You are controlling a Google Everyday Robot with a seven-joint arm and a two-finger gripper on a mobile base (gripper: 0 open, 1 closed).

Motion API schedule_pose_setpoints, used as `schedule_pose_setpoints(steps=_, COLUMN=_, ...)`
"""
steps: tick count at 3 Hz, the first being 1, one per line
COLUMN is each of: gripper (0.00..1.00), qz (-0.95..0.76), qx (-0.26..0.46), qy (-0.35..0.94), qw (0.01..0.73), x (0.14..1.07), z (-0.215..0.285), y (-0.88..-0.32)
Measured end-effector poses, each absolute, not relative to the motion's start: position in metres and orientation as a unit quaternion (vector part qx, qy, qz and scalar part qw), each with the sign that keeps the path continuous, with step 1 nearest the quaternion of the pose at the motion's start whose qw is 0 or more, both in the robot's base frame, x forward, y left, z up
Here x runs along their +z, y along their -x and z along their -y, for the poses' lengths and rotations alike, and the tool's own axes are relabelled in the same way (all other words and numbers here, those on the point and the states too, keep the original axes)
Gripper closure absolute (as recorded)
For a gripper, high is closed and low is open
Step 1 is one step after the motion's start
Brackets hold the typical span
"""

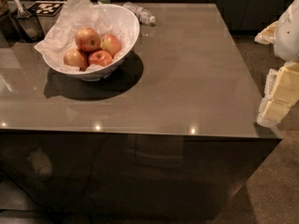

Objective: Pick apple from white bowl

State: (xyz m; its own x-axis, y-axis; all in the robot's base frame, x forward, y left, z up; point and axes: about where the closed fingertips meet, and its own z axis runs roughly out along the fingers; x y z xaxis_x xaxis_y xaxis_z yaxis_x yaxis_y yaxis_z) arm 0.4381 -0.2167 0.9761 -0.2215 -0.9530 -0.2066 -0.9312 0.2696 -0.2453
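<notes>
Far right, end effector (279, 95), apple (88, 39) in white bowl (132, 28)

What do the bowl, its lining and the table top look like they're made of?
The white bowl looks like glazed ceramic, perhaps hard plastic: smooth, glossy wall. The table looks like polished stone or laminate: bright reflections dot its sheen. The lining looks like thin crumpled paper. The gripper hangs beyond the table's right edge, far from the bowl.
</notes>
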Motion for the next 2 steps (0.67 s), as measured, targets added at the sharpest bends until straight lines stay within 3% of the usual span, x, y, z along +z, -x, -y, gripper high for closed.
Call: schedule_pose_setpoints(steps=2, gripper=0.0, qz=-0.784, qx=-0.028, qy=0.599, qw=0.163, x=0.9807, z=0.2115, y=-0.4417)
